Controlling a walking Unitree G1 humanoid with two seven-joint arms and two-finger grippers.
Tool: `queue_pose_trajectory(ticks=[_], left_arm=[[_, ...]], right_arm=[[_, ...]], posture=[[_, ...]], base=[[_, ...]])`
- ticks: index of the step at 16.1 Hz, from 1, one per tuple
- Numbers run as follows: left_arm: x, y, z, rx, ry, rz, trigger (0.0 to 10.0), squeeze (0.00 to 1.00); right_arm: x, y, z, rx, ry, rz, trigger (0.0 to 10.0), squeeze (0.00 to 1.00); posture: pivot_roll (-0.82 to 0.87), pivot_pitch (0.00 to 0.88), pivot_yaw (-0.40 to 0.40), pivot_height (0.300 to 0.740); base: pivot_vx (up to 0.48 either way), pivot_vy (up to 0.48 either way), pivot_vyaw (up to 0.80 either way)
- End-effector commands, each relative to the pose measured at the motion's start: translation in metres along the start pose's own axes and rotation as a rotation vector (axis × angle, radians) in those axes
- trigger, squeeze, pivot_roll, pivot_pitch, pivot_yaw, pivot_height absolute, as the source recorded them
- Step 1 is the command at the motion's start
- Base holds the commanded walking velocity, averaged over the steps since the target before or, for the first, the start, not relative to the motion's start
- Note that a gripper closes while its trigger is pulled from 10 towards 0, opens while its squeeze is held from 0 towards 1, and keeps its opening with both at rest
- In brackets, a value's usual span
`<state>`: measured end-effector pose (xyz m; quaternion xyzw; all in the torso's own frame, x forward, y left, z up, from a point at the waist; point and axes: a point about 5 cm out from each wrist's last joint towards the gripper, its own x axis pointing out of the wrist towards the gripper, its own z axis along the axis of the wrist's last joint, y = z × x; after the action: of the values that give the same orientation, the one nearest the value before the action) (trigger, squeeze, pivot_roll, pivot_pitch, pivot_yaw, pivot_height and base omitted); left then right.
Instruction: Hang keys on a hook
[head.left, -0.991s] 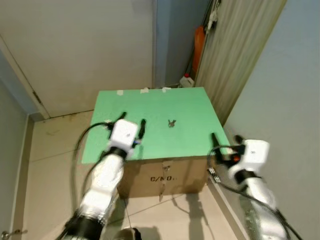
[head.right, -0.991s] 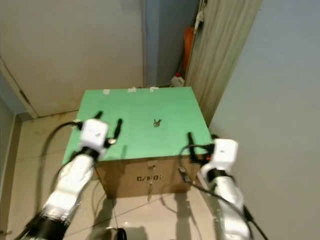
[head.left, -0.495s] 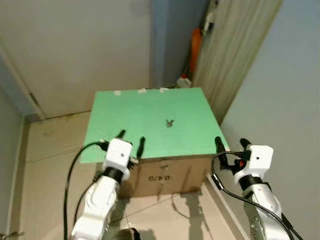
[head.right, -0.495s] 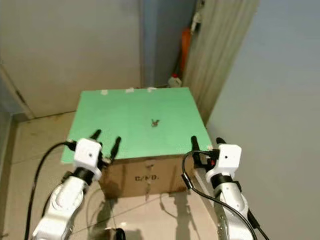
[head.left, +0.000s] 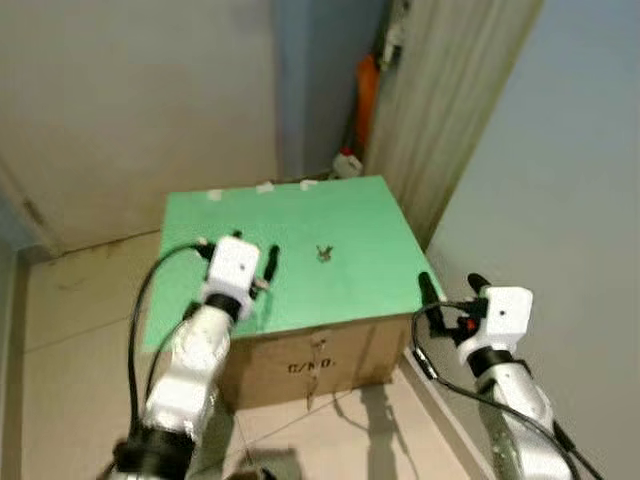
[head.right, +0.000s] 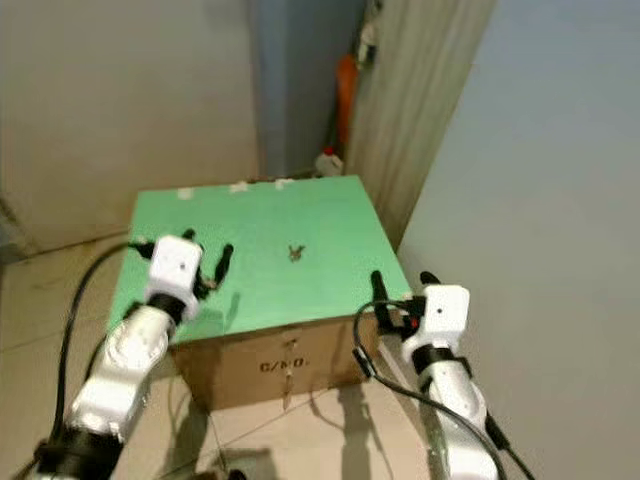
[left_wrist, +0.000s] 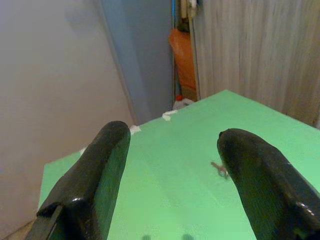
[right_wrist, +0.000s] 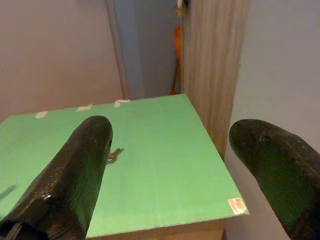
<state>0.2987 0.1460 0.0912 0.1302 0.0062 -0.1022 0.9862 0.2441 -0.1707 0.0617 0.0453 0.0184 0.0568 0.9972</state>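
A small bunch of keys (head.left: 324, 253) lies on the green top (head.left: 300, 215) of a cardboard box, a little right of its middle. My left gripper (head.left: 236, 248) hovers open over the top's left part, with the keys (left_wrist: 220, 170) ahead of it between its fingers (left_wrist: 90, 175). My right gripper (head.left: 447, 287) stands open at the box's front right corner, just off the edge. In the right wrist view the keys (right_wrist: 115, 155) lie near one of its fingers (right_wrist: 75, 175). Neither gripper holds anything.
The box stands on a tiled floor in a corner. A wood-grain panel (head.left: 450, 110) and a blue-grey wall (head.left: 570, 180) run along the right. An orange object (head.left: 366, 85) and a small bottle (head.left: 346, 163) sit in the gap behind the box. A door (head.left: 130, 110) is behind on the left.
My left gripper has dipped slightly and shifted a little over the green top. The camera has shifted; the keys lie where they were.
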Motion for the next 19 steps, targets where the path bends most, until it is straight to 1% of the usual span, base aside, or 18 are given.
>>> queue_pose_trajectory(ticks=[1,6,9,12,14,17,19], left_arm=[[0.005,-0.007,0.003,0.001,0.000,-0.025,10.0,0.00],[0.012,-0.014,0.006,0.021,-0.007,-0.055,10.0,0.00],[0.012,-0.018,0.004,0.010,-0.006,-0.087,10.0,0.00],[0.015,-0.022,0.001,0.016,0.017,-0.109,10.0,0.00],[0.020,-0.019,0.001,0.032,0.029,-0.097,10.0,0.00],[0.019,-0.016,-0.001,0.046,0.033,-0.099,10.0,0.00],[0.019,-0.017,-0.001,0.007,0.021,-0.099,10.0,0.00]], right_arm=[[0.000,-0.002,0.001,-0.014,0.001,0.003,10.0,0.00],[-0.004,0.001,-0.004,-0.009,0.018,0.008,10.0,0.00],[-0.005,0.001,-0.007,-0.006,0.030,0.011,10.0,0.00],[-0.006,0.001,-0.008,-0.004,0.037,0.015,10.0,0.00],[-0.008,0.002,-0.010,-0.002,0.046,0.022,10.0,0.00],[-0.009,0.001,-0.011,-0.001,0.051,0.019,10.0,0.00],[-0.010,0.001,-0.011,0.000,0.051,0.017,10.0,0.00]], posture=[[-0.07,0.039,-0.004,0.740],[-0.08,0.045,0.007,0.740],[-0.08,0.048,0.008,0.740],[-0.08,0.052,0.008,0.740],[-0.08,0.055,0.009,0.740],[-0.09,0.053,0.013,0.740],[-0.09,0.053,0.014,0.740]], base=[[0.446,0.000,0.00],[0.452,0.000,0.00],[0.454,0.000,0.00],[0.450,0.000,0.00],[0.000,0.000,0.00],[0.000,0.000,0.00],[0.167,0.139,0.00]])
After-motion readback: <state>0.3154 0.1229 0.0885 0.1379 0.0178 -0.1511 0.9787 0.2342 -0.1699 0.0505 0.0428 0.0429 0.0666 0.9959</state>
